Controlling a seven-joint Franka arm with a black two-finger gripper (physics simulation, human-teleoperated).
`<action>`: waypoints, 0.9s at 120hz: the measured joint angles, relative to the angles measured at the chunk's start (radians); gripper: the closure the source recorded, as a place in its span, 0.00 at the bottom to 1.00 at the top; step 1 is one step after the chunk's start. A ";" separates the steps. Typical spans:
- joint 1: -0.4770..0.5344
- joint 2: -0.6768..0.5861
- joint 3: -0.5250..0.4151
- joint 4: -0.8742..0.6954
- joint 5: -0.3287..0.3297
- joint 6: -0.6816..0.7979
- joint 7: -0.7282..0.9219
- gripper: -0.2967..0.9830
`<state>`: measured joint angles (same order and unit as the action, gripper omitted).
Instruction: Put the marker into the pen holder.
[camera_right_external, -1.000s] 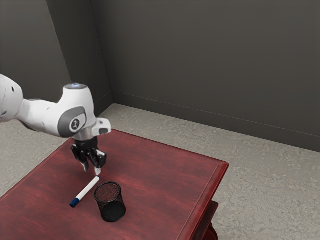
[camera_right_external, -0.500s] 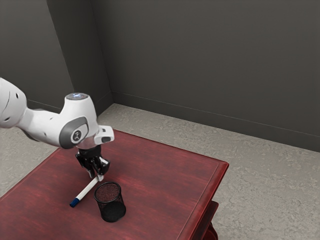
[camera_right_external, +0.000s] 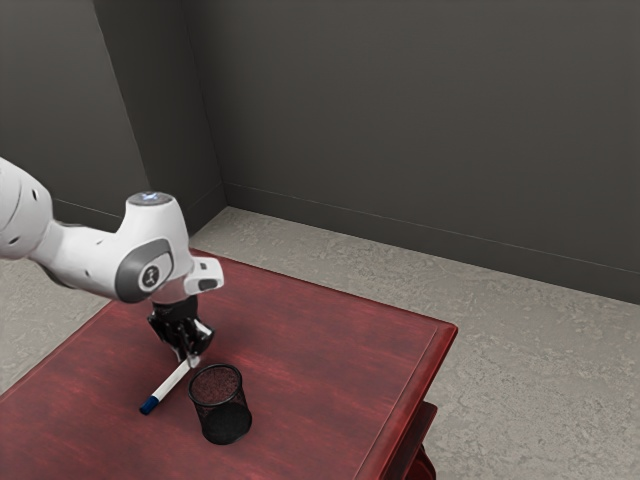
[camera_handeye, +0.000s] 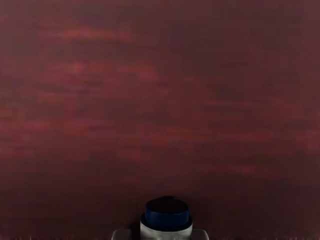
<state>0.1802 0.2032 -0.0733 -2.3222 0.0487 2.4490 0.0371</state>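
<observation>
My gripper (camera_right_external: 188, 360) is low over the table at the marker's end nearer the arm, its fingertips on either side of the white barrel. The white marker (camera_right_external: 170, 385) lies flat, its blue end pointing away from the hand. In the wrist view, the marker's dark-blue tip (camera_handeye: 167, 215) rises between the fingertips of the gripper (camera_handeye: 161, 235); a thin dark gap separates one finger from the barrel, so the gripper is open. The black mesh pen holder (camera_right_external: 221, 405) stands upright beside the marker, toward the exterior view's right.
The red wooden table (camera_right_external: 330, 350) extends past the holder toward the exterior view's right, where its edge drops to the stone-like floor (camera_right_external: 540, 380). A dark wall (camera_right_external: 420, 120) stands behind.
My hand has come down to the marker's end, then shifted slightly toward the exterior view's left. The fingers stand closer together than a second ago. Marker and holder have stayed in place.
</observation>
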 joint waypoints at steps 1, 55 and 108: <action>0.000 0.000 0.000 0.000 0.000 0.000 0.000 0.72; -0.004 -0.034 -0.001 0.032 0.014 -0.031 -0.014 0.80; -0.124 -0.251 -0.002 0.168 0.023 -0.346 -0.041 0.81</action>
<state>0.0560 -0.0483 -0.0757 -2.1537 0.0714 2.1031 -0.0040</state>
